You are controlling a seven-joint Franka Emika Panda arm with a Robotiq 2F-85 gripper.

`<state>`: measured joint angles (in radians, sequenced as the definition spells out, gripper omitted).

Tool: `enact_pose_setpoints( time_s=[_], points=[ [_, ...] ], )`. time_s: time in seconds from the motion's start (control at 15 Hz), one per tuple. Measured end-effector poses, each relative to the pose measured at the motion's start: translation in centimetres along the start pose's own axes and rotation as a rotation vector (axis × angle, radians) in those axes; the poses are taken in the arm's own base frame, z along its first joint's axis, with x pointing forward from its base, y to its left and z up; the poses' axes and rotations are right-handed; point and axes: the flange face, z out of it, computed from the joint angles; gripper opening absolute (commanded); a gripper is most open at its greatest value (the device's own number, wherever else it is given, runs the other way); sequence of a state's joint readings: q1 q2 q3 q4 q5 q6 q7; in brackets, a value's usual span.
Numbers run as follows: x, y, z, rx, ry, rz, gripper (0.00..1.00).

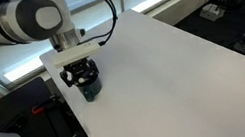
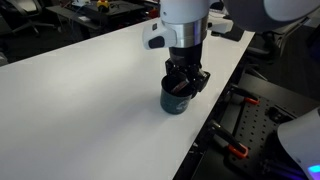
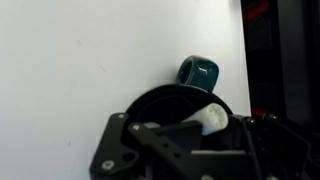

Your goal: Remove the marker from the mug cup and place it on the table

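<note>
A small dark mug cup stands on the white table close to its edge. My gripper comes straight down on the cup, fingertips inside the rim. In the wrist view the cup's black rim and teal handle show above my gripper. The marker shows only as a pale round end poking up beside the fingers, which are shut. Its remaining length is hidden in the cup.
The table edge runs just beside the cup, with dark framing and red-handled clamps below it. Desks and equipment stand beyond the far edge. White tabletop stretches away from the cup on the other sides.
</note>
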<state>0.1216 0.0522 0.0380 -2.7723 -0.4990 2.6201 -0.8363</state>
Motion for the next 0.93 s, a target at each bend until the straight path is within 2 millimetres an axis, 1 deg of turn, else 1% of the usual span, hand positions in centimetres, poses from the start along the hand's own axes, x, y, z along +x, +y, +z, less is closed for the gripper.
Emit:
enact_pose_setpoints(
  time_s=[0.6, 0.93],
  points=[
    [-0.11, 0.09, -0.01, 0.004, 0.006, 0.015, 0.01],
    [-0.33, 0.38, -0.33, 0.035, 0.055, 0.083, 0.01]
  ],
)
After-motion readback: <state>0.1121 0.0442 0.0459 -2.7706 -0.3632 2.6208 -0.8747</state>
